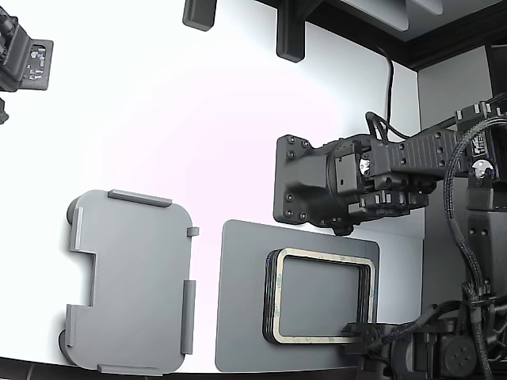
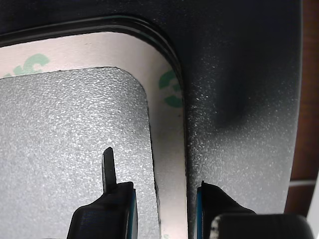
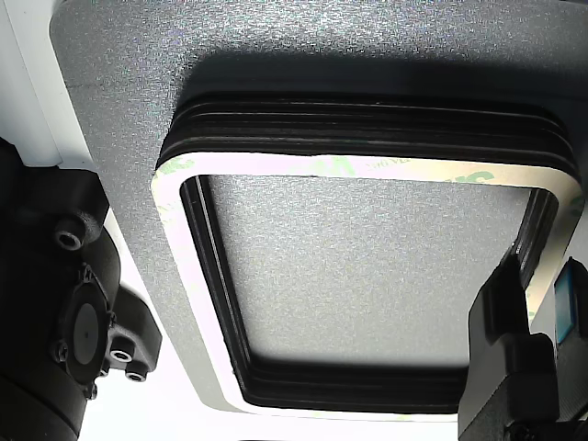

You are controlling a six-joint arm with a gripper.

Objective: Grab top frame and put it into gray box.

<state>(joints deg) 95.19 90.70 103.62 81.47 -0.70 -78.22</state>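
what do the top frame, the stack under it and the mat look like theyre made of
Top frame: seemingly a thin paper-like liner, matte cream with faint green print. Stack of frames: probably black rubber or foam, judging by dull, ribbed, layered edges. Mat: dark gray, finely pebbled, slightly glinting; maybe textured plastic or rubber, hard to tell.

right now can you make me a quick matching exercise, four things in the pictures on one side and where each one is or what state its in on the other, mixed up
Things:
1. top frame
2. gray box
3. dark gray mat
4. gripper

Places or states:
A. empty, at the exterior view's left, apart from the mat
B. lies flat on the white table under the stack of frames
C. open, one finger inside the frame's opening and one outside its rim
D. cream face up, on top of the dark-edged stack

Pairs: 1-D, 2-A, 3-B, 4-C
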